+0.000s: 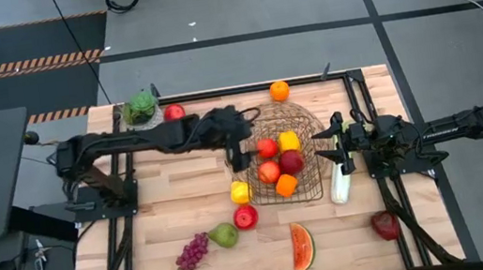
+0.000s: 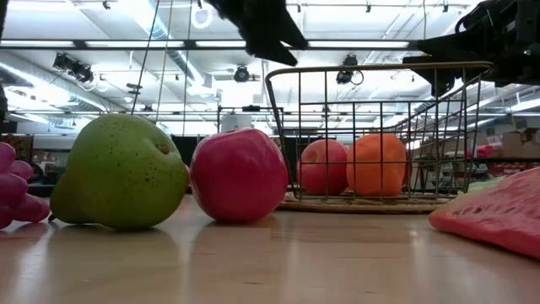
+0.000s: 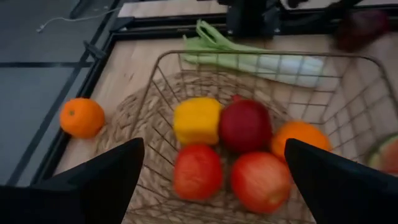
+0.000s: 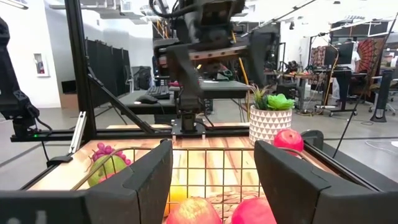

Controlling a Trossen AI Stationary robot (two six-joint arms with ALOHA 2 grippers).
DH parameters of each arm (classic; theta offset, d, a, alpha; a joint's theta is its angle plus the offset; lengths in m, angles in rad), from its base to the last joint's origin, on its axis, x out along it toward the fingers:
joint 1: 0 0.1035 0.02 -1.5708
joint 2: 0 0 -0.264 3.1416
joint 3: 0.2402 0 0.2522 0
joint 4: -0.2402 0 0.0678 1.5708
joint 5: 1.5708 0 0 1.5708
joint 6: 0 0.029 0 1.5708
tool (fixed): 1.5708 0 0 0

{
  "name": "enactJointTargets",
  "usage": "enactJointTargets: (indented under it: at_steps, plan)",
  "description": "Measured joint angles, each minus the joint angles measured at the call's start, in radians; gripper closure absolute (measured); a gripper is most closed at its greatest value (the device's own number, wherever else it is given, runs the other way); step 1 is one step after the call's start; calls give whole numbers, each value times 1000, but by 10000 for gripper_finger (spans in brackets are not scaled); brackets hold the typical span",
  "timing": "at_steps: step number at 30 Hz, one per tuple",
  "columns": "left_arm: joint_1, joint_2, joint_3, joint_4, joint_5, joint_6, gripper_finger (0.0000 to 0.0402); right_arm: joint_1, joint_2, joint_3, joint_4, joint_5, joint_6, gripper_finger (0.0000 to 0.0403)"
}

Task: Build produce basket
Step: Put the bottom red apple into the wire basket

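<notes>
Basket [image 1: 285, 160] sits between both grippers — left gripper [image 1: 236, 152] seemingly over its rim.

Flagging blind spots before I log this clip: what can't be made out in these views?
- Low view: the grapes are cut off by the left edge, the watermelon slice by the right edge.
- High view: the dark red fruit by the right arm's frame is too small to identify.
- Right gripper against the basket: contact is unclear. It is tiny from above and hidden by the gripper itself in the right wrist view.
</notes>
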Motion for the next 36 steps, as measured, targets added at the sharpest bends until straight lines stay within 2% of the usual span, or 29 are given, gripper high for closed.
enactJointTargets:
  at_steps: [8, 12, 16, 24, 31, 36]
  plan:
    - [-99, -123, -162, 3, 18, -55, 5, 0, 0, 0, 0, 0, 0, 172]
    - [-176, -138, -206, 1, 64, -77, 5, 0, 0, 0, 0, 0, 0, 172]
    - [-253, -136, -241, -9, 67, -143, 5, 0, 0, 0, 0, 0, 0, 172]
    - [-345, -126, -294, -9, 61, -542, 5, 0, 0, 0, 0, 0, 0, 172]
    - [-409, -62, -322, -8, -13, -924, 5, 0, 0, 0, 0, 0, 0, 172]
    - [-422, 20, -271, -11, -29, -1045, 5, 0, 0, 0, 0, 0, 0, 172]
